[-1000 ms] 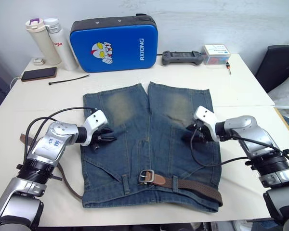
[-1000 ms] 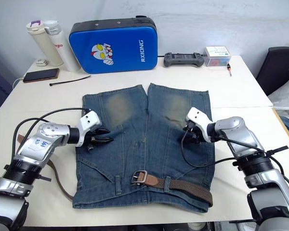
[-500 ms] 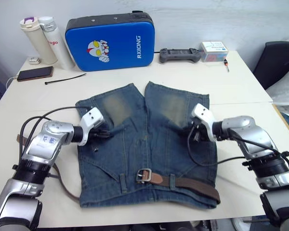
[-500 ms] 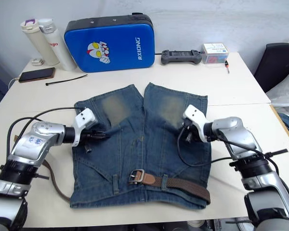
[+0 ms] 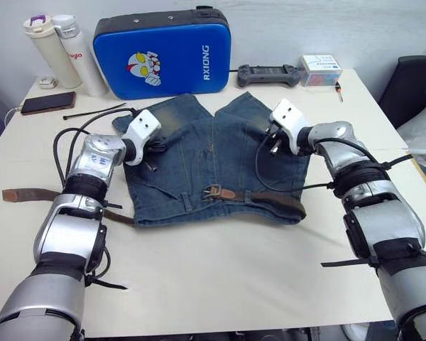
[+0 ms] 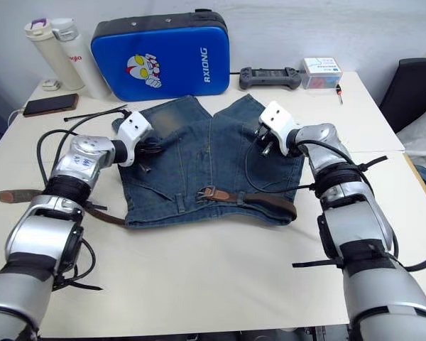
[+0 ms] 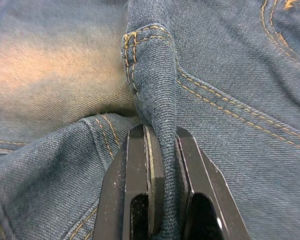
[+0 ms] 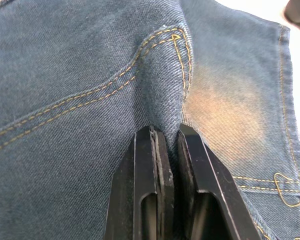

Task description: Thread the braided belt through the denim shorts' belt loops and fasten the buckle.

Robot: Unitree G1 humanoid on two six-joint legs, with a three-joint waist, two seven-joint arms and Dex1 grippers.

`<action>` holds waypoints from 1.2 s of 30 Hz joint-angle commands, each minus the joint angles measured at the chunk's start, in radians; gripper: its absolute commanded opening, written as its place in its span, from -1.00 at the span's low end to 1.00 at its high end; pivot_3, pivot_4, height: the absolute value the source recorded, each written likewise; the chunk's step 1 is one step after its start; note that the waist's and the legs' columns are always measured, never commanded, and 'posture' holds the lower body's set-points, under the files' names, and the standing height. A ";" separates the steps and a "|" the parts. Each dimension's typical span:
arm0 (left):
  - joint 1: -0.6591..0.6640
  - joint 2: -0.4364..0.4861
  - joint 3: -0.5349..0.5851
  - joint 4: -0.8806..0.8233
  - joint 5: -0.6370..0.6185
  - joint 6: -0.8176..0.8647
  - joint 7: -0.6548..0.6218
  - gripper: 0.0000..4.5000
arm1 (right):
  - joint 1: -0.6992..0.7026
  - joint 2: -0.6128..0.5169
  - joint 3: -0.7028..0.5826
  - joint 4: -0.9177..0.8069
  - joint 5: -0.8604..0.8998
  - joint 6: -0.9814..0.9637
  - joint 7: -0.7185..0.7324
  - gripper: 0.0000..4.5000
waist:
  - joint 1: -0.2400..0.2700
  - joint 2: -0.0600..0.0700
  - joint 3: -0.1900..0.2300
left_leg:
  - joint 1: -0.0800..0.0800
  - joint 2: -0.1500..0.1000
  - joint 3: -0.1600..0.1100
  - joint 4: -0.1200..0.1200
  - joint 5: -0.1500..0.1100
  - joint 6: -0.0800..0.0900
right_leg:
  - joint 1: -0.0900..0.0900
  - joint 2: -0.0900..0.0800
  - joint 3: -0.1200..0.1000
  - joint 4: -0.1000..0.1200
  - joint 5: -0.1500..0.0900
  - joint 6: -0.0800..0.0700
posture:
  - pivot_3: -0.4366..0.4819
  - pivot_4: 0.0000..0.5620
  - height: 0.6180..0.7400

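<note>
Both grippers are pinching folds of the shorts [image 5: 213, 160], left gripper [image 7: 162, 150] and right gripper [image 8: 166, 137] each clamping denim, probably to shift the garment on the table [image 5: 220, 277]. The belt [image 5: 266, 201] is lying along the waistband, buckle [image 5: 212, 191] unfastened at centre, tail [image 5: 28, 193] trailing left.

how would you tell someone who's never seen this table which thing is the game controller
Start at the big blue padded case standing along the back edge of the white table. Just beyond its end on the robot's right lies a flat dark grey handheld controller with two grips. Unlike the small white box beside it, it is dark, wide and low.
</note>
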 commanded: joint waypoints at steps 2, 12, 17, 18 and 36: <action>-0.004 -0.010 0.009 0.008 0.007 -0.002 -0.096 -1.00 | -0.016 -0.006 0.006 0.059 -0.059 -0.074 0.022 -0.99 | 0.001 0.000 0.000 | 0.000 0.000 0.000 0.000 0.000 0.000 | 0.000 0.000 0.000 0.000 0.000 0.000 | -0.05 -0.47 1.00; 0.012 -0.027 0.058 -0.014 -0.027 0.044 -0.159 -0.56 | -0.037 -0.035 -0.002 0.116 -0.153 -0.172 -0.132 -1.00 | 0.002 0.000 0.000 | 0.000 0.000 0.000 0.001 0.000 0.000 | 0.000 0.000 0.000 0.001 0.000 0.000 | -0.05 -0.47 1.00; 0.016 -0.017 0.092 -0.079 -0.064 0.124 -0.239 0.40 | -0.056 -0.051 -0.031 0.115 -0.136 -0.160 -0.058 0.05 | 0.000 0.000 0.000 | 0.000 0.000 0.000 0.001 0.000 -0.001 | 0.000 0.000 0.000 0.001 0.000 0.000 | -0.05 -0.47 1.00; 0.019 -0.004 0.100 -0.097 -0.070 0.141 -0.253 0.57 | -0.063 -0.058 -0.041 0.109 -0.128 -0.159 -0.039 0.23 | -0.001 0.000 0.000 | 0.000 0.000 0.000 0.001 0.000 -0.001 | 0.000 0.000 0.000 0.001 0.000 0.000 | -0.05 -0.47 1.00; 0.524 0.354 0.660 -1.279 -0.485 1.136 -0.178 1.00 | 0.162 -0.289 -0.170 -0.976 0.418 0.646 0.755 1.00 | -0.008 0.005 0.004 | 0.000 0.002 -0.003 0.000 -0.001 -0.001 | 0.000 0.001 0.001 0.003 0.000 0.000 | -0.05 -0.47 1.00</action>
